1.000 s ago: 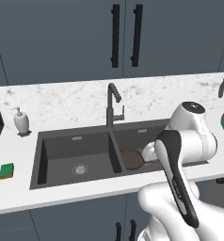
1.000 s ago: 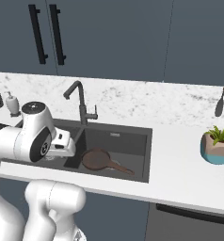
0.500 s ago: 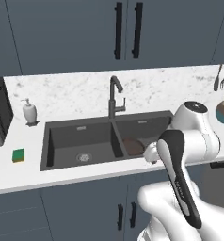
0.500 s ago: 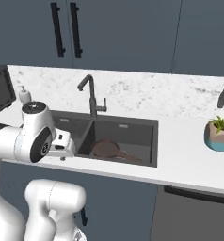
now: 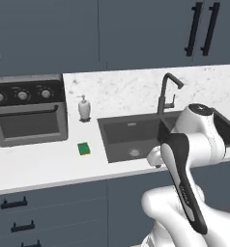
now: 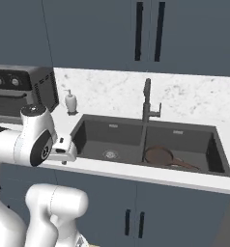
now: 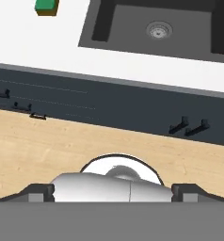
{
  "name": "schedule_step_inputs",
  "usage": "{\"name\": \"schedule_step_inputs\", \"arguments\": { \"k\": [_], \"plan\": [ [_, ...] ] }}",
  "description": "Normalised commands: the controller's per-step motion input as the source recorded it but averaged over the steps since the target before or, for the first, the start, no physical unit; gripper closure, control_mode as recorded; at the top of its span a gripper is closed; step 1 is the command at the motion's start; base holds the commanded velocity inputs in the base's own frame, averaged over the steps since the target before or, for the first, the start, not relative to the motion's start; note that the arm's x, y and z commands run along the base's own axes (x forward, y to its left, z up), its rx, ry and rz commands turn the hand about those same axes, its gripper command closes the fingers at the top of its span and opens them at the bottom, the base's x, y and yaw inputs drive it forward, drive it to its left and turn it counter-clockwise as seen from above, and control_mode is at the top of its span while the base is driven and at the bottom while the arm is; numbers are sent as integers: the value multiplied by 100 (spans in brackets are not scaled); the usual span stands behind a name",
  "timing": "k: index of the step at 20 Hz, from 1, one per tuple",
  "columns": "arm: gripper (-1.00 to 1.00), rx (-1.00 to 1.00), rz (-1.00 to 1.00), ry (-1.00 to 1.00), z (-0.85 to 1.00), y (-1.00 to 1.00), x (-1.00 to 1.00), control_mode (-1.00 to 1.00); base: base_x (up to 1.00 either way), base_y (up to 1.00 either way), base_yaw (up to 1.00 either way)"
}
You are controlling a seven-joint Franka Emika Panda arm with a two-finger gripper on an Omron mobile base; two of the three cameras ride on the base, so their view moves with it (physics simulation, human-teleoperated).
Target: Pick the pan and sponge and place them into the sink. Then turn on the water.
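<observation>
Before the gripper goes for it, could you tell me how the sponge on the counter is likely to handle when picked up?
The sponge is a small flat block, so probably light and unlikely to roll. Its layered green and yellow build suggests it may squash under the fingers.

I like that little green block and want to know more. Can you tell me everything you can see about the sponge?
The sponge is a small rectangular block with a green top and a thin yellow-orange layer underneath. It lies flat on the white counter, alone, left of the dark sink and in front of the white soap bottle. Nothing touches it but the counter. In the hand view it sits in the far corner, partly cut off by the picture's edge.
</observation>
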Motion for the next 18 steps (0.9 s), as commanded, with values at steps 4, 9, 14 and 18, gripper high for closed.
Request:
{"name": "schedule_step_inputs", "arguments": {
  "k": [4,9,14,18],
  "plan": [
    [-100,0,0,0,0,0,0,100,26,84,0],
    [-100,0,0,0,0,0,0,100,38,14,0],
    [-100,0,0,0,0,0,0,100,57,0,0],
    [-100,0,0,0,0,0,0,100,45,11,0]
  ]
}}
